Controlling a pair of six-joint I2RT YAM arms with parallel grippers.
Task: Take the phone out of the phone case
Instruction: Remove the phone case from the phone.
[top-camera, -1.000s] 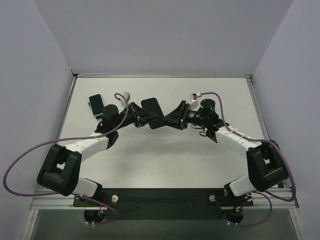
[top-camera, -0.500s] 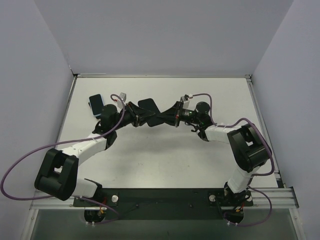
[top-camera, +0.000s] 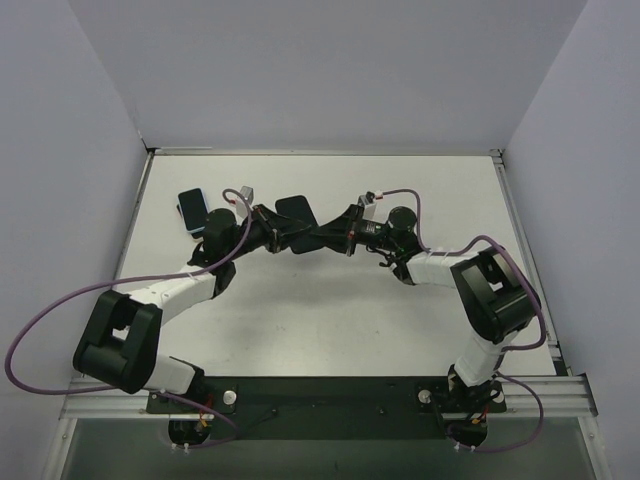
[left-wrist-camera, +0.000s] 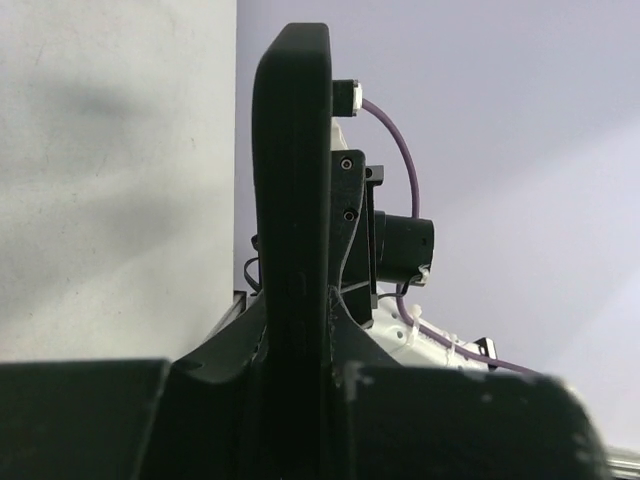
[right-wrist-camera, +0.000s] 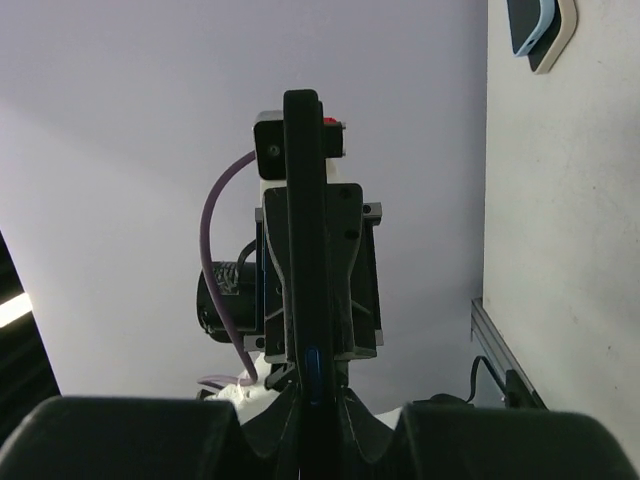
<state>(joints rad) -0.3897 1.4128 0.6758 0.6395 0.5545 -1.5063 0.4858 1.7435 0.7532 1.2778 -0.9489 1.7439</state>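
From above, the black phone (top-camera: 296, 210), in its case as far as can be told, is lifted off the white table (top-camera: 330, 320) at the spot where the two arms meet. The left gripper (top-camera: 283, 232) clamps it from the left and the right gripper (top-camera: 325, 238) clamps it from the right. A second phone (top-camera: 192, 210) with a pale blue rim lies flat on the table, well to the left of the black phone.

In the left wrist view the phone (left-wrist-camera: 292, 180) stands edge-on and upright. The left gripper (left-wrist-camera: 298, 315) pinches its lower end, one finger (left-wrist-camera: 225, 350) pressed to each face. The right arm (left-wrist-camera: 400, 245) sits just behind the phone.

In the right wrist view the phone (right-wrist-camera: 303, 200) is a thin upright slab. The right gripper (right-wrist-camera: 310, 390) is clenched on its lower end, and the left arm (right-wrist-camera: 345, 270) is directly behind it. The second phone (right-wrist-camera: 535, 30) is up and to the right of it on the table (right-wrist-camera: 560, 200).
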